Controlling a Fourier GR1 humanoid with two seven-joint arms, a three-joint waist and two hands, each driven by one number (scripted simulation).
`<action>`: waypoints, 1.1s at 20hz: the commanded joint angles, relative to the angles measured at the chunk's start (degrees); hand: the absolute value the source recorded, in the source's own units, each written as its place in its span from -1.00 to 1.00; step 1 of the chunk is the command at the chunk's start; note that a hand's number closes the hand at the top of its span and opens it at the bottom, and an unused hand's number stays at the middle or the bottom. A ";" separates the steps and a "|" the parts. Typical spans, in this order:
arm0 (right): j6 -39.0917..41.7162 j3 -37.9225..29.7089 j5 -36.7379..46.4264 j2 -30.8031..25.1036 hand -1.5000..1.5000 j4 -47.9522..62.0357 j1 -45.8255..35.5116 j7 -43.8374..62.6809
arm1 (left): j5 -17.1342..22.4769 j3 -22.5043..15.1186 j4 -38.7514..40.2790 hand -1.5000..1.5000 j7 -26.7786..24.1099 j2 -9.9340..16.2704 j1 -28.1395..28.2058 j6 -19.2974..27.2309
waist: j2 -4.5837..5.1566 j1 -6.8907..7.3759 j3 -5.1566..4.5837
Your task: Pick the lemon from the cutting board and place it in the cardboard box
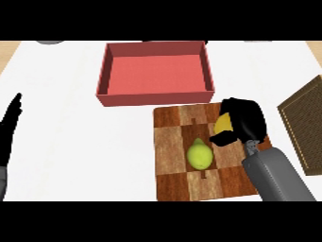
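Two hands show in the head view; which one is at work? (Reader)

The right hand [241, 124], over the far right part of the cutting board [172, 184]. The left hand [2, 137] rests at the view's left edge, fingers straight and relaxed, holding nothing. (Legend)

Where is the lemon [199, 154]? (Reader)

In the right hand, over the far right part of the board. It appears gripped. The red open box [156, 99] stands just beyond the board's far edge, with nothing visible inside. (Legend)

Is the right hand clenched or released? (Reader)

Clenched, around the lemon. The hand hides its own underside. A yellow patch [223, 124] shows at its left side; this is the lemon. (Legend)

What could go wrong from here? (Reader)

Three things, by judgement. First, the hand is around the lemon; opening where it is would leave it on the board. Second, a lemon is rounded and may roll if released here, perhaps off the board. Third, the carry must clear the box's near wall; a low path could knock the lemon loose. The woven basket [317, 125] at the right stands near the forearm and could be brushed. (Legend)
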 commanded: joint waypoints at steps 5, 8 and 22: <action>-1.01 2.02 11.30 10.47 1.00 -8.94 7.57 35.47 | 0.99 1.84 0.53 0.00 0.80 1.29 0.01 -0.83 | -0.40 -1.37 -0.03; 2.74 9.93 15.73 10.60 1.00 -18.64 6.58 46.61 | -0.86 -0.33 0.05 0.00 -0.48 -1.62 1.15 1.14 | -0.33 -0.50 0.03; 6.20 10.14 11.08 10.70 1.00 -15.66 -20.08 47.29 | -2.31 -0.29 0.10 0.00 -0.32 -2.17 -0.96 -0.62 | 0.45 1.48 0.15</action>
